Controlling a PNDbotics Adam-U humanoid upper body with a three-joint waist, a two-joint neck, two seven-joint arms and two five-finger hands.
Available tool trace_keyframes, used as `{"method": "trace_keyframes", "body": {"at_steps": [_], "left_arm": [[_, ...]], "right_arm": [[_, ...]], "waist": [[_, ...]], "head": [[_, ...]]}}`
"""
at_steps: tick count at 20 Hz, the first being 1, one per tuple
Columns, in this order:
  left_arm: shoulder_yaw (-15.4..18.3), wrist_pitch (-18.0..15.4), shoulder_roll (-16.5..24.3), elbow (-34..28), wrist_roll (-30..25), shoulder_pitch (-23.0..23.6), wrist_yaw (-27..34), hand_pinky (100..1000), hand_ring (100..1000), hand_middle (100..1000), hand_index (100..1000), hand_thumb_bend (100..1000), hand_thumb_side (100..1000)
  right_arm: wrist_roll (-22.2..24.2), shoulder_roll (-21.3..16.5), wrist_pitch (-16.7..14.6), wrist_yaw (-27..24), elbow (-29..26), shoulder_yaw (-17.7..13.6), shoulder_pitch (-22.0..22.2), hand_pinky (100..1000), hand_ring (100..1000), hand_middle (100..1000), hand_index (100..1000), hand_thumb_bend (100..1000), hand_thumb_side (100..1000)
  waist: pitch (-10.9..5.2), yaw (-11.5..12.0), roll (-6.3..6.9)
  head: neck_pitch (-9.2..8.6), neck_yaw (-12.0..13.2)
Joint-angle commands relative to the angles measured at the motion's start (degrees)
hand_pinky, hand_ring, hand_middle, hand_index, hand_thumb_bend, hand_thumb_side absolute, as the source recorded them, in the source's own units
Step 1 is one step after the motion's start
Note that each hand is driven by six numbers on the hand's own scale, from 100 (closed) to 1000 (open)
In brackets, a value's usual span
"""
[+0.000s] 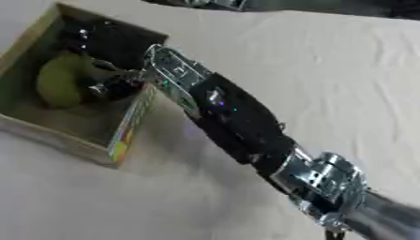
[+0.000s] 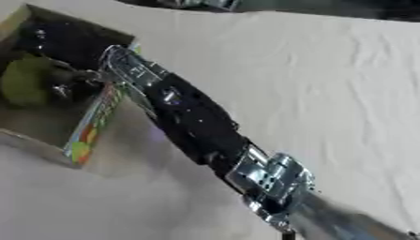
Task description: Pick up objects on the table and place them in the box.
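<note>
Lying inside the box, a green, pear-shaped object is resting on the cardboard floor toward the box's left side, with the right hand's black fingers reaching behind it toward the far corner. The right hand is reaching over the box's near-right wall and hanging just beside the green object; its fingers are blending into the dark interior, so I cannot tell whether they are curled round the object or spread apart from it. The right arm is stretching diagonally from the lower right corner up to the box, black along the forearm with silver joints showing at the wrist and the elbow. The box is sitting at the upper left of the table, open-topped, its right wall showing a strip of bright printed colours. A pale cloth is covering the table all around it
</note>
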Motion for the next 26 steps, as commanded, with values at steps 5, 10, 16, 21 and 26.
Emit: {"method": "trace_keyframes", "body": {"at_steps": [5,10,16,21,26], "left_arm": [[0.2,0.0,1.9,-1.1,-0.4,-0.1,0.1,507,570,545,685,100,566],[0.2,0.0,1.9,-1.1,-0.4,0.1,0.0,507,570,545,684,100,566],[0.4,0.1,2.0,-1.1,0.0,0.7,-0.2,507,570,546,685,100,566],[0.6,0.2,2.2,-1.1,0.2,1.5,-0.5,507,570,545,685,100,567],[1.2,0.5,2.5,-1.1,0.9,2.7,-1.2,506,570,546,685,100,567]], "right_arm": [[1.5,-0.6,0.6,-0.1,-4.2,-1.2,-1.8,840,913,854,930,100,188],[0.2,-1.2,2.8,-3.7,-9.0,-2.3,-1.9,842,904,819,916,100,100],[-4.3,-2.8,5.3,-9.2,-17.7,-5.4,-1.9,861,897,777,902,100,100],[-6.8,-6.7,6.5,-13.7,-25.0,-6.7,-0.6,874,898,772,906,100,100],[-10.8,-13.6,8.4,-18.2,-32.4,-9.7,4.3,882,896,760,888,100,160]], "waist": [[-1.54,-0.1,0.81],[-1.65,-0.5,0.98],[-2.01,-1.4,1.38],[-2.46,-2.6,1.74],[-3.05,-5.1,2.09]], "head": [[-0.71,-0.1],[-0.59,0.2],[-0.18,1.1],[0.34,2.4],[0.67,6.2]]}}
